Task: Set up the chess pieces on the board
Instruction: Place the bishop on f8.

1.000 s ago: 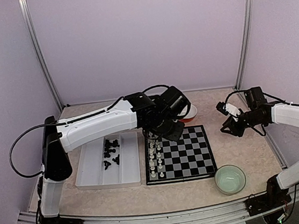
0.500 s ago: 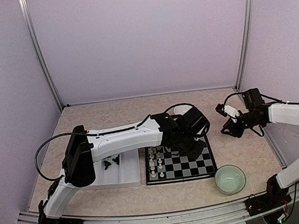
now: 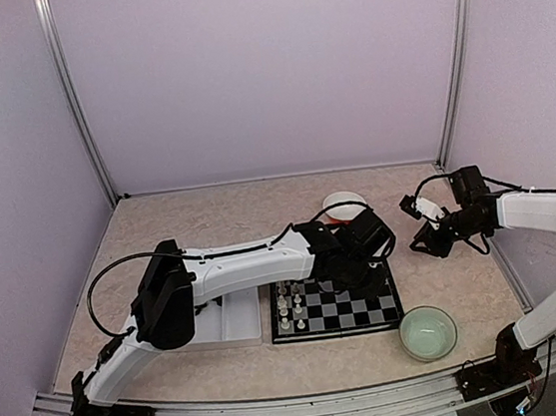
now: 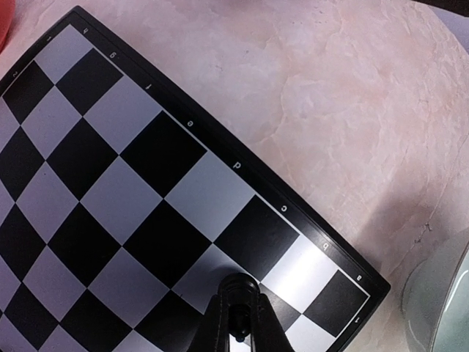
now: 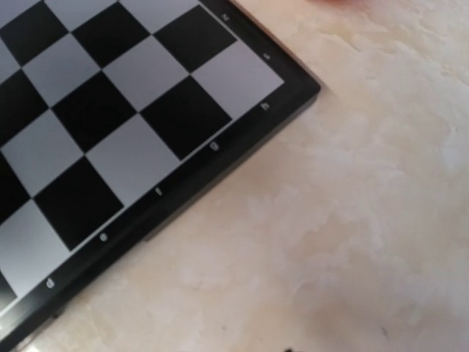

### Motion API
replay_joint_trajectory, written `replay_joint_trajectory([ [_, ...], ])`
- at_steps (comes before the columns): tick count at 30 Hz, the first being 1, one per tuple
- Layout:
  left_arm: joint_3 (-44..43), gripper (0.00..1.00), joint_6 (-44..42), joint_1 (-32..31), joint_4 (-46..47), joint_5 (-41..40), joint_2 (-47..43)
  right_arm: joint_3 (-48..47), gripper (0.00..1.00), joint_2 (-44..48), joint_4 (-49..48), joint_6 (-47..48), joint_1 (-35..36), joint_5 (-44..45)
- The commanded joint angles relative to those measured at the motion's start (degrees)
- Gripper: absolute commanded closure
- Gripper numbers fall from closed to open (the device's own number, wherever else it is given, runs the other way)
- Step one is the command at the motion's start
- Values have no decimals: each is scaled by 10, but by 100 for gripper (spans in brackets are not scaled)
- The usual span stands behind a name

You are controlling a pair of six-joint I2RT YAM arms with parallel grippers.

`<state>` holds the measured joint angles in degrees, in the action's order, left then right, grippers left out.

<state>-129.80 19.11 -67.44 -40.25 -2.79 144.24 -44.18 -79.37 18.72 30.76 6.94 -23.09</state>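
Over the chessboard's (image 4: 146,183) right edge, the left gripper (image 4: 239,299) hangs pinched on a black chess piece (image 4: 238,281), apparently to place it. Whether the right gripper's (image 3: 428,237) jaws are open cannot be told.

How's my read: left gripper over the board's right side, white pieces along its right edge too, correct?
No. The top external view shows the white chess pieces along the board's left edge, not its right. The left gripper is over the right side.
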Motion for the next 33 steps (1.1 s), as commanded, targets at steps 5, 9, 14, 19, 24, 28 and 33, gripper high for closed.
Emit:
replay_joint_trajectory([
  [5,-15,94,12,2,23,9,16,-7,71,-13,4,5,-6,-11],
  [9,-15,93,14,4,27,14,20,-8,71,-16,6,6,-6,-12],
  [14,-15,92,16,7,34,22,24,-9,71,-21,8,7,-6,-15],
  [19,-15,91,20,8,40,24,29,-10,71,-23,11,7,-6,-18],
  [24,-15,91,24,9,45,24,31,-12,71,-27,13,8,-6,-20],
  [28,-15,91,27,11,51,42,33,-12,71,-28,13,8,-6,-21],
  [33,-15,89,30,12,54,50,35,-13,71,-29,15,9,-6,-23],
])
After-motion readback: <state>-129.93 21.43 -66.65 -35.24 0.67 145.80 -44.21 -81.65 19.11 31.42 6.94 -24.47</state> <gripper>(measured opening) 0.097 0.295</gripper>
